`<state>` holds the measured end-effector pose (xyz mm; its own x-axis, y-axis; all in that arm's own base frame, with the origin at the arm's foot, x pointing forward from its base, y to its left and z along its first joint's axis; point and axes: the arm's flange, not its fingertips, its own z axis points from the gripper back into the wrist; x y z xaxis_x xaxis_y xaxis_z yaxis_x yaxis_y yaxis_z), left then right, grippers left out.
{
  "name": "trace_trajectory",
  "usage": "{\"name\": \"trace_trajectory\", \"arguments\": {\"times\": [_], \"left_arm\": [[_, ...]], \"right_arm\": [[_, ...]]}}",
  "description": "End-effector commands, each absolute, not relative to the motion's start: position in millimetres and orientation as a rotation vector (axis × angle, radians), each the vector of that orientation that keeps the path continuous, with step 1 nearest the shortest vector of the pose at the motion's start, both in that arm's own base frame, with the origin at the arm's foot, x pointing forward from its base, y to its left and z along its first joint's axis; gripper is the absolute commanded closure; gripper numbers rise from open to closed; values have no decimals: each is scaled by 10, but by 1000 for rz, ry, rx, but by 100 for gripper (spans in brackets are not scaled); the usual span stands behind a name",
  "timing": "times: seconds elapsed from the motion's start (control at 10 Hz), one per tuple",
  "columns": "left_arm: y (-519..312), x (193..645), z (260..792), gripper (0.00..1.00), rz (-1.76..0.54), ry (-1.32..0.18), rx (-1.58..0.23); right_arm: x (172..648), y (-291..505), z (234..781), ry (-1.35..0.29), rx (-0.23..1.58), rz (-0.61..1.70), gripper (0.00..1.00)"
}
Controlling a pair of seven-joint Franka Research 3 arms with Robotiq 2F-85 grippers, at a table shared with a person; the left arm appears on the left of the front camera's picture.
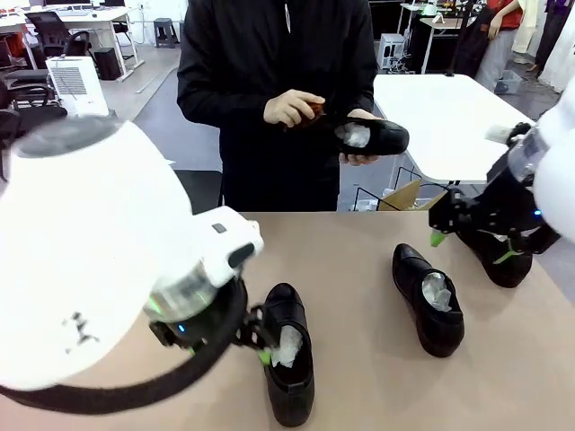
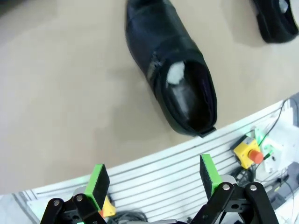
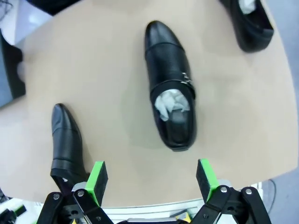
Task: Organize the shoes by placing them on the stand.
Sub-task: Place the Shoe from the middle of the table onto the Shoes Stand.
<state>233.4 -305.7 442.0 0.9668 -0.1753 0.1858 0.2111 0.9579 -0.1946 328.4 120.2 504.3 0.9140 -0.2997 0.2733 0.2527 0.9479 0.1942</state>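
Three glossy black shoes lie on the tan table [image 1: 359, 242], each stuffed with white paper. One shoe [image 1: 288, 356] [image 2: 170, 65] lies at the near left, right beside my left gripper [image 1: 259, 339]. That gripper [image 2: 153, 179] is open and hangs over the table's near edge, short of the shoe's heel. A second shoe [image 1: 429, 299] [image 3: 170, 86] lies right of the middle. The third shoe [image 1: 501, 256] [image 3: 67, 140] lies at the far right under my open right gripper [image 1: 473, 242] [image 3: 151, 177]. A person across the table holds another shoe [image 1: 373, 136] in one hand and a brush in the other. The stand is out of view.
A white table [image 1: 449, 99] stands behind the person, with an open cardboard box [image 1: 404, 193] just past the far edge of my table. Below the near edge are a ribbed rail and a yellow box with a red stop button [image 2: 250, 151].
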Motion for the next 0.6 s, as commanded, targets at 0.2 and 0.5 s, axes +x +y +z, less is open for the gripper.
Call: {"name": "trace_trajectory", "arguments": {"times": [0.2, 0.5], "left_arm": [[-3425, 2286, 4128, 0, -41, -141, -128], [-3472, 2408, 3971, 0, 50, -168, -107]], "right_arm": [[3285, 1134, 5056, -302, 154, -298, 0], [3285, 1134, 5056, -302, 154, -298, 0]]}}
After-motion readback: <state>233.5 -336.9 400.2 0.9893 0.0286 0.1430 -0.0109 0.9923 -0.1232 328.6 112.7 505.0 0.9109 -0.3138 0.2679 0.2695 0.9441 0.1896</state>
